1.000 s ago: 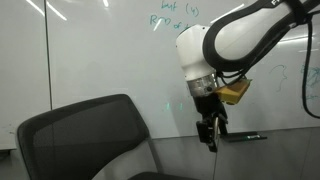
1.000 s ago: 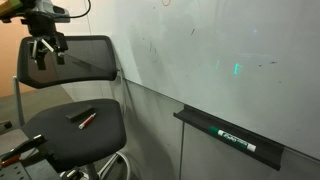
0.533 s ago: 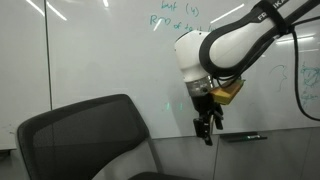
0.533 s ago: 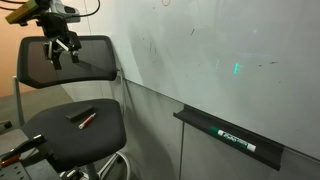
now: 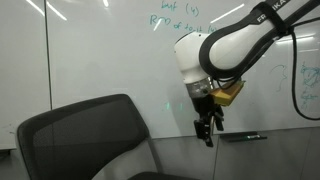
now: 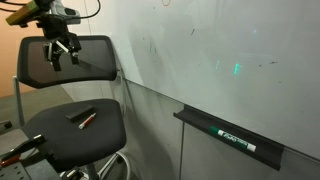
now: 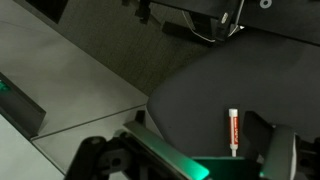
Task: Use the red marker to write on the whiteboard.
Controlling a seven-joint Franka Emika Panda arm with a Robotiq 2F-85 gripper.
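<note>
Pincer (image 6: 62, 54) shifted over 1 chair (image 6: 95, 62) (vs 1s ago) | open wide, empty | 1 red marker (image 7: 233, 131) on it

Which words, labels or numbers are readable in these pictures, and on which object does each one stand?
Green handwriting on the whiteboard, exterior view: two short lines, too blurred to read.
Label on the dark marker in the tray under the board: pale print, too small to read.
Label on the red marker lying on the chair seat, wrist view: small marks, not legible.
No text can be quoted with certainty.
</note>
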